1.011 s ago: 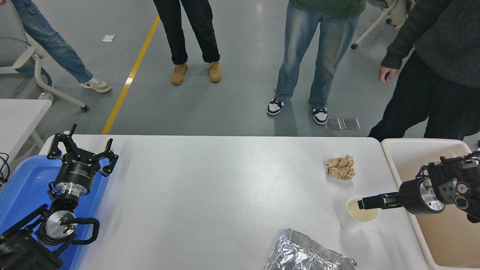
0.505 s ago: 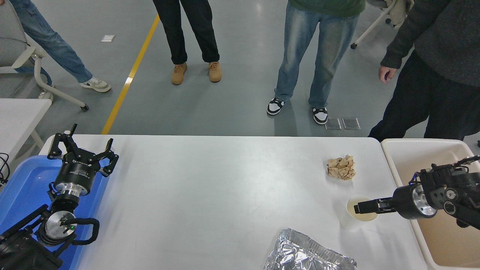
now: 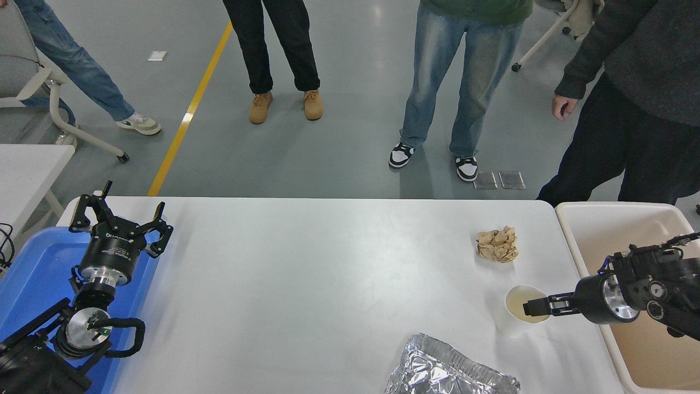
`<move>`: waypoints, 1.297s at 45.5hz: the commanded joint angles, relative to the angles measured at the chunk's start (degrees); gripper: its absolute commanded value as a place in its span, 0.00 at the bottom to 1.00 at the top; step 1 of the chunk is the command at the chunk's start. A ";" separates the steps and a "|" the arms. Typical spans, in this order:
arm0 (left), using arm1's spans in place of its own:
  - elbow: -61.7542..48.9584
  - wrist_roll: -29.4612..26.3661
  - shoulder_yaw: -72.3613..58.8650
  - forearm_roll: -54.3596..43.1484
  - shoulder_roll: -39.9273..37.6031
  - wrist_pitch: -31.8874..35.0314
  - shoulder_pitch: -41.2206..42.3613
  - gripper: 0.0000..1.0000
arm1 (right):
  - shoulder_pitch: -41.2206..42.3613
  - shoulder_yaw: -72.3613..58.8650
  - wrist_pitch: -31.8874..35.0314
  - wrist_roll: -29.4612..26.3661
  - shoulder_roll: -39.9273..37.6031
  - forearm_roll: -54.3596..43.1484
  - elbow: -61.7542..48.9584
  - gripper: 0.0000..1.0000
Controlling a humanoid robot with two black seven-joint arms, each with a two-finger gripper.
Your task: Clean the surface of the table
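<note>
The worktop point(image 3: 328, 284) fills the lower middle of the view, a wide pale slab with rounded corners. On its right part sits a crumpled brown paper ball point(image 3: 497, 244), and nearer the camera a white cup point(image 3: 519, 312) stands upright. A foil tray point(image 3: 451, 368) lies at the near edge, cut off by the bottom of the frame, just left of and nearer than the cup.

The right hand point(image 3: 533, 307) comes in from the right edge, pointing steeply down and a little to the left, with its fingertips over the cup's rim on the right side. Whether it grips the rim or merely sits at it I cannot tell, as the fingers overlap from this angle. Its arm crosses above a beige bin point(image 3: 579, 230) that stands against the worktop's right end.

The left hand point(image 3: 120, 221) is parked at the lower left, fingers spread wide and holding nothing, above a blue tray point(image 3: 33, 273) at the worktop's left end.

Beyond the far edge four people stand on the grey floor; one hand point(image 3: 563, 108) hangs at the upper right. A yellow line point(image 3: 188, 115) runs across the floor
</note>
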 commanded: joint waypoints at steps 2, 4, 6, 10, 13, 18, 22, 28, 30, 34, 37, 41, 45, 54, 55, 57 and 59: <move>0.00 0.00 0.00 0.00 -0.01 0.00 0.00 0.99 | 1.74 -0.33 0.11 0.21 -0.33 0.08 0.07 0.00; 0.00 0.00 0.00 0.00 -0.01 0.00 0.00 0.99 | 2.17 -0.94 0.11 0.56 -0.33 0.08 0.16 0.00; 0.00 0.00 0.00 0.00 -0.01 0.00 0.00 0.99 | 2.79 -1.82 0.03 1.08 -0.33 0.08 0.07 0.00; 0.00 0.00 0.00 0.00 -0.01 0.00 0.00 0.99 | 4.02 -3.67 0.03 2.75 -0.24 0.08 0.16 0.00; 0.00 0.00 0.00 0.00 -0.01 0.00 0.00 0.99 | 4.63 -4.55 -0.06 3.28 -0.24 0.08 0.16 0.00; 0.00 0.00 0.00 0.00 0.08 0.00 0.00 0.99 | 4.81 -4.64 -0.06 3.37 -0.33 0.16 0.16 0.00; 0.00 0.00 0.00 0.00 -0.01 0.00 0.00 0.99 | 4.90 -4.55 -0.06 3.37 -0.41 0.25 0.34 0.00; 0.00 0.00 0.00 0.00 -0.01 0.00 0.00 0.99 | 6.39 -3.85 0.03 3.46 -2.69 0.96 1.83 0.00; 0.00 0.00 0.00 0.00 -0.01 0.00 0.00 0.99 | 7.71 -3.85 0.20 3.90 -4.01 1.31 2.53 0.00; 0.00 0.00 0.00 0.00 -0.01 0.00 0.00 0.99 | 10.17 -3.94 0.73 5.48 -6.12 2.27 3.67 0.00; 0.00 0.00 0.00 0.00 -0.01 0.00 0.00 0.99 | 12.01 -3.94 1.52 5.74 -7.70 3.94 4.12 0.00; 0.00 0.00 0.00 0.00 -0.01 0.00 0.00 0.99 | 14.47 -3.94 2.75 5.74 -9.73 6.58 5.25 0.00; 0.00 0.00 0.00 0.00 -0.01 0.00 0.00 0.99 | 16.59 -3.94 3.28 5.74 -12.88 7.81 8.33 0.00; 0.00 0.00 0.00 0.00 -0.01 0.00 0.00 0.99 | 19.93 -3.67 5.56 6.10 -20.89 8.25 16.77 0.00; 0.00 0.00 0.00 0.00 -0.01 0.00 0.00 0.99 | 20.37 -3.67 5.74 6.10 -21.50 8.25 17.12 0.00; 0.00 0.00 0.00 0.00 -0.01 0.00 0.00 0.99 | 21.07 -3.67 6.18 6.18 -22.64 8.34 17.47 0.00; 0.00 0.00 0.00 0.00 -0.01 0.00 0.00 0.99 | 22.04 -3.58 6.88 6.45 -23.70 8.34 17.65 0.00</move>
